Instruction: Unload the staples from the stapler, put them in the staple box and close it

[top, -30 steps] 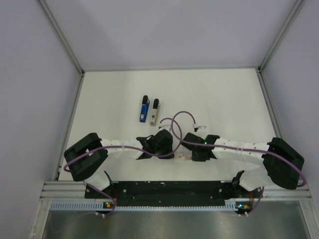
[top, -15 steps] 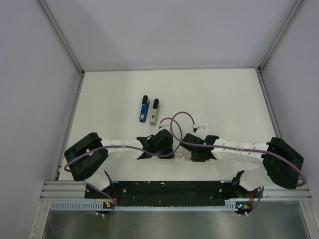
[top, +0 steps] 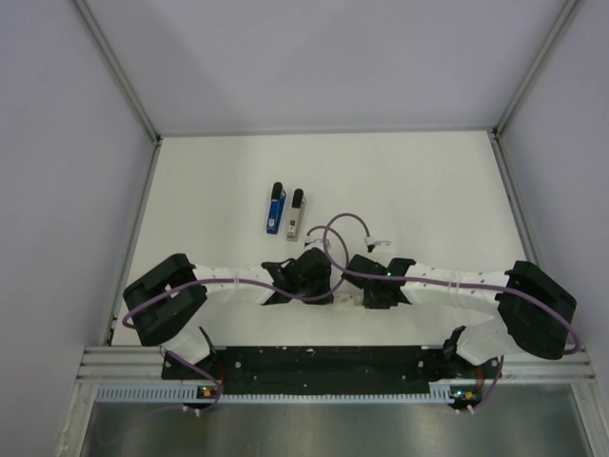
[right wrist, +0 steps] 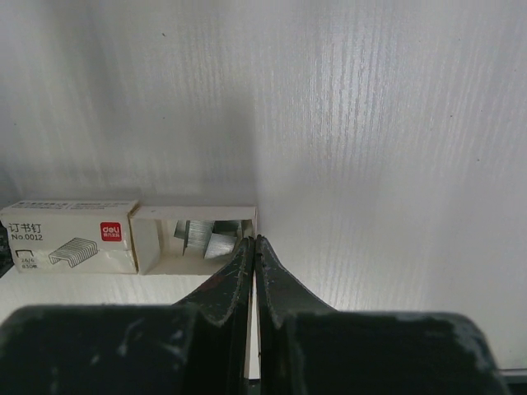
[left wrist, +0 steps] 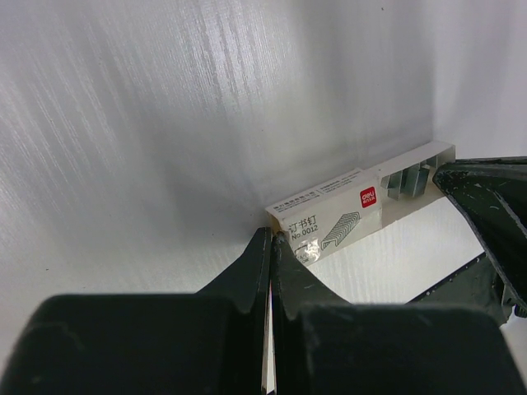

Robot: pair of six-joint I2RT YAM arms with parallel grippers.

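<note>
Two staplers lie side by side mid-table, a blue one [top: 275, 208] and a pale grey one [top: 296, 211], both closed. The staples inside a stapler are hidden. My left gripper [top: 328, 293] and right gripper [top: 360, 297] sit low near the table's front edge, tips facing each other, well short of the staplers. The left gripper [left wrist: 272, 234] is shut, empty, its tips at the corner of a white box [left wrist: 329, 218]. The right gripper [right wrist: 254, 239] is shut and empty too, at the end of the box's pulled-out tray [right wrist: 148, 243].
The white box [right wrist: 70, 237] lies between the two grippers, its tray slid out with loose silvery strips [right wrist: 202, 236] in it. Purple cables [top: 347, 224] loop above the wrists. Grey walls enclose the white table [top: 419, 190] on three sides.
The right arm has eased slightly to the left. The left arm, both staplers and the box have stayed where they were.
</note>
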